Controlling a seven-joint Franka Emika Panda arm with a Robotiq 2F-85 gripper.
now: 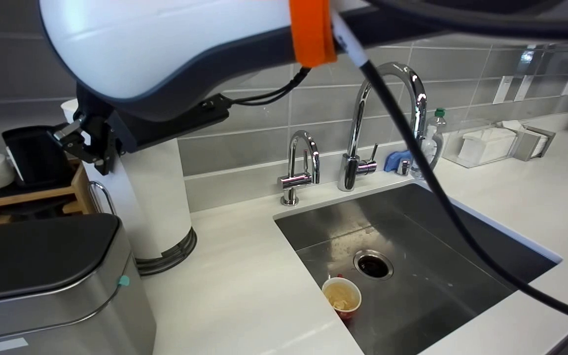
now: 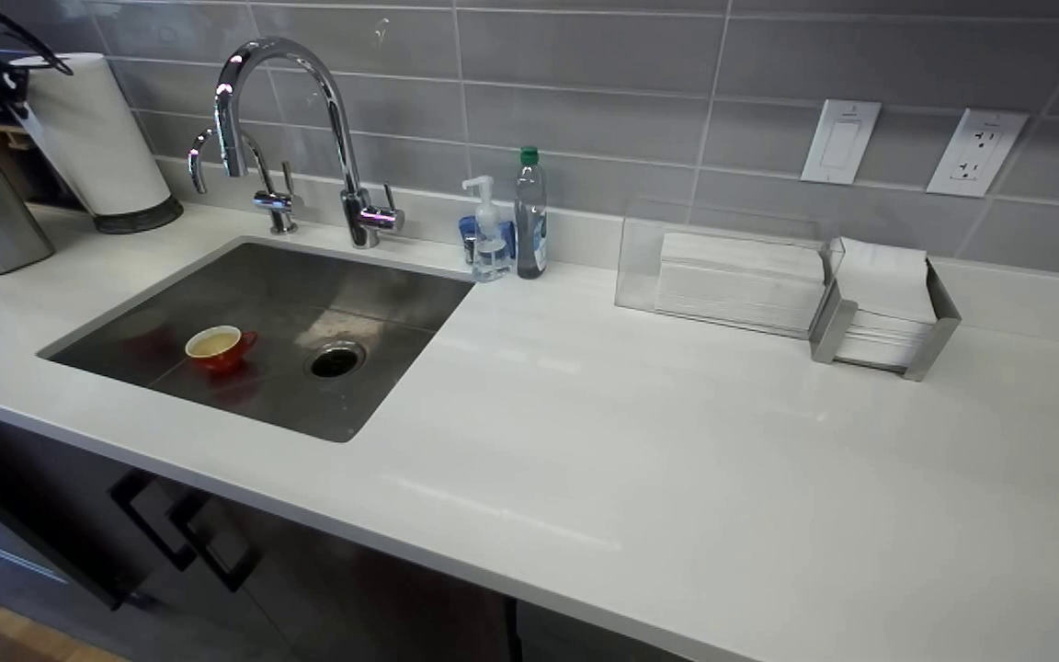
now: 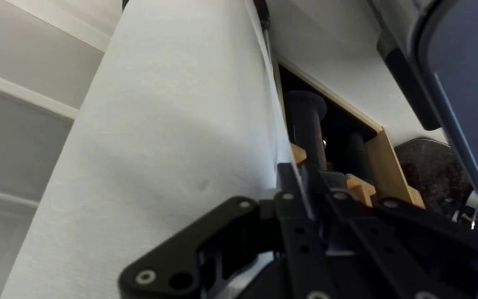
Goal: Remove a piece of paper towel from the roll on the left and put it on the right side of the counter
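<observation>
The thick white roll (image 1: 168, 197) stands on its dark round base at the left end of the white counter (image 1: 230, 276); it also shows in an exterior view (image 2: 93, 138). In the wrist view the roll (image 3: 172, 124) fills the left half. A loose edge of the paper towel sheet (image 3: 282, 141) hangs along its right side, still on the roll. My gripper (image 3: 298, 168) is at the upper part of the roll; its fingers are close together with the sheet's edge between them. A narrow gap shows beside the paper. The fingertips are small in both exterior views.
A steel bin (image 1: 91, 320) and a wooden rack (image 1: 22, 195) stand close to the roll. Two faucets (image 1: 353, 162) rise behind the sink (image 1: 427, 296), which holds a red cup (image 1: 341, 295). Bottles (image 2: 529, 221) and napkin holders (image 2: 741, 290) stand along the tiled wall.
</observation>
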